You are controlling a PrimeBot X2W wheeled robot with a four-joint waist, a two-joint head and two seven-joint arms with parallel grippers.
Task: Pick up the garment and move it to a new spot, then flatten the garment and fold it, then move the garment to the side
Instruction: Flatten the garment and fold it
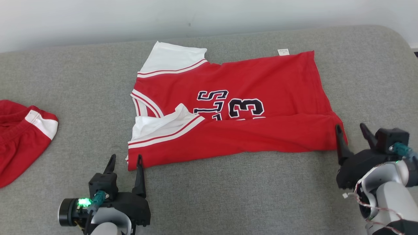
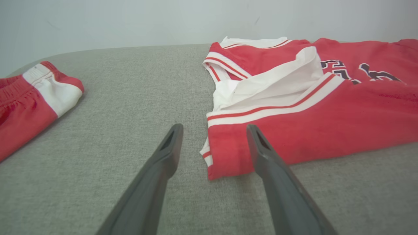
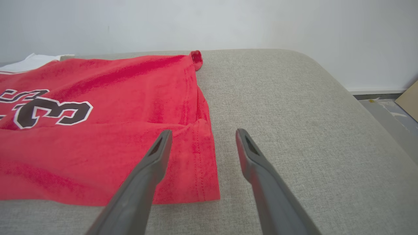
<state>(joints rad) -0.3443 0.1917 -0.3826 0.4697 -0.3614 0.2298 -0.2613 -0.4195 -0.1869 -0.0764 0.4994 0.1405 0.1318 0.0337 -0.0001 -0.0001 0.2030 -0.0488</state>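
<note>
The jersey (image 1: 228,107) is soft and floppy, so I'd pinch its bottom corners in frame, where the left end effector (image 1: 126,157) and right end effector (image 1: 349,126) sit spread apart, empty.

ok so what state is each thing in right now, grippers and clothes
jersey: lying flat on the grey cushion, near long edge folded over the front, partly covering the number
shorts: bunched up at the left
left gripper: open, fingers either side of the jersey's near left corner
right gripper: open, fingers either side of the jersey's near right corner
</note>
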